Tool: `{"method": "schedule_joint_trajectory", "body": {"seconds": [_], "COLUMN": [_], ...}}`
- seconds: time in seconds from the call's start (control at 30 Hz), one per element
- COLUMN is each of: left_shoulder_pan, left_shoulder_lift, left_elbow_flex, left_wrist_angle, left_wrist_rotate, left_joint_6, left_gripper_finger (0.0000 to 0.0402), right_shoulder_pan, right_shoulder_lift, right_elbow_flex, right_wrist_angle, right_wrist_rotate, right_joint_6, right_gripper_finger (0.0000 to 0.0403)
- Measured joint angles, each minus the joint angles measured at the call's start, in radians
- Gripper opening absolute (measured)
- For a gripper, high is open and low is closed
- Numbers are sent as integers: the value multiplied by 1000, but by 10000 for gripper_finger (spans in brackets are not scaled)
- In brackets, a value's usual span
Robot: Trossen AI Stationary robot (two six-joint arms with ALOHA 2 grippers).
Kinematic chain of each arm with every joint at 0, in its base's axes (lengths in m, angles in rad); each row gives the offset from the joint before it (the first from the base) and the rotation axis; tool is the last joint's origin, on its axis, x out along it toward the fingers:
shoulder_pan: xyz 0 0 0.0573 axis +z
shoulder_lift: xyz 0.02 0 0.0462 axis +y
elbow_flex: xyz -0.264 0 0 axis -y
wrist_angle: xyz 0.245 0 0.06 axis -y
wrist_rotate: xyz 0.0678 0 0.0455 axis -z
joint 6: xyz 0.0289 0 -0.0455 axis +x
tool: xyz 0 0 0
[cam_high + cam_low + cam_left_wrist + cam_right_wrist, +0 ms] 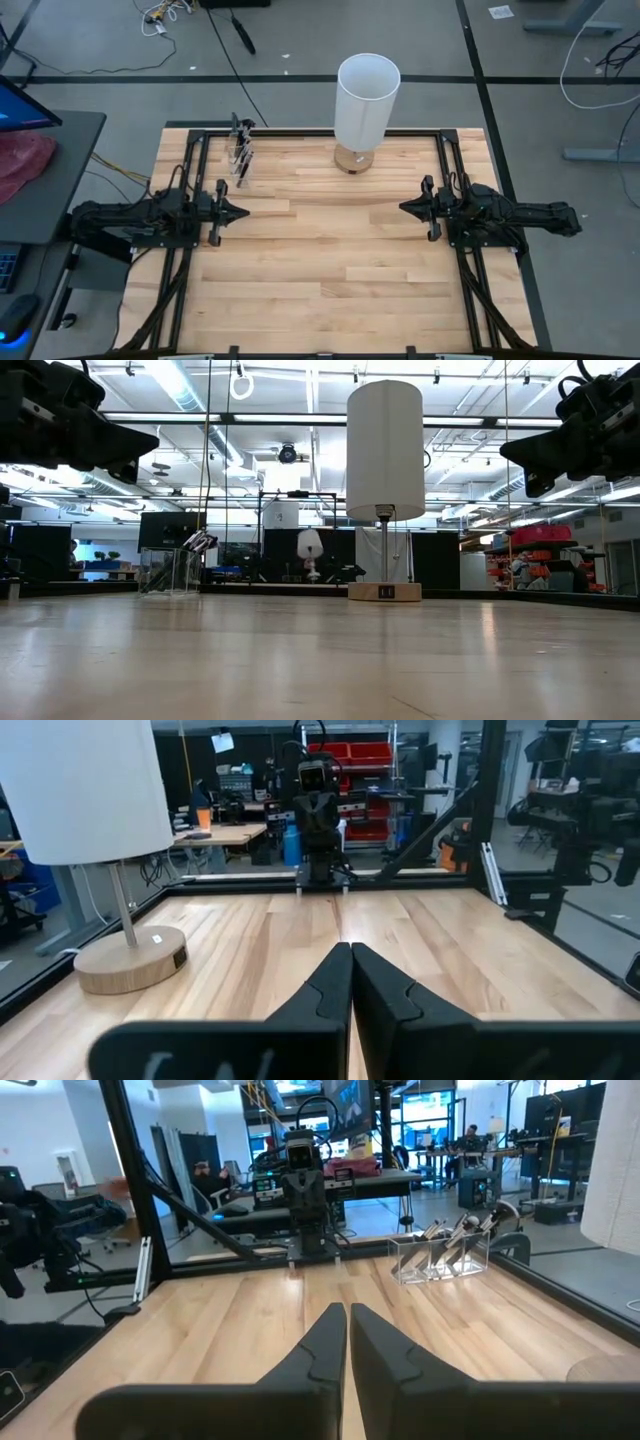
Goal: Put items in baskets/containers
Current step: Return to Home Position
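A clear, colourless box-shaped container (440, 1255) stands on its base near the table's far left edge (241, 152) (168, 569). Several thin dark-handled brushes (462, 1230) stand in it and lean over its rim (200, 541). I see no brushes lying on the table. My left gripper (245, 211) (351, 950) hovers shut above the table's left side, pointing right. My right gripper (402, 207) (347, 1310) hovers shut above the right side, pointing left. Each is well clear of the container.
A table lamp with a tall white shade (367, 95) (385, 450) stands on a round wooden base (354, 158) (130, 958) at the far middle of the table. A black frame (300, 130) runs along the table's edges. Bare wood (320, 260) lies between and in front of the arms.
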Motion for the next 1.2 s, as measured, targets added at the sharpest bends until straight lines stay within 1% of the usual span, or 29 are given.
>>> {"method": "schedule_joint_trajectory", "body": {"seconds": [1.2], "left_shoulder_pan": [0], "left_shoulder_lift": [1], "left_elbow_flex": [0], "left_wrist_angle": [15], "left_wrist_rotate": [-6], "left_joint_6": [-1], "left_gripper_finger": [14], "right_shoulder_pan": [0], "right_shoulder_lift": [0], "right_elbow_flex": [0], "right_wrist_angle": [0], "right_wrist_rotate": [0], "right_joint_6": [0], "right_gripper_finger": [23]}}
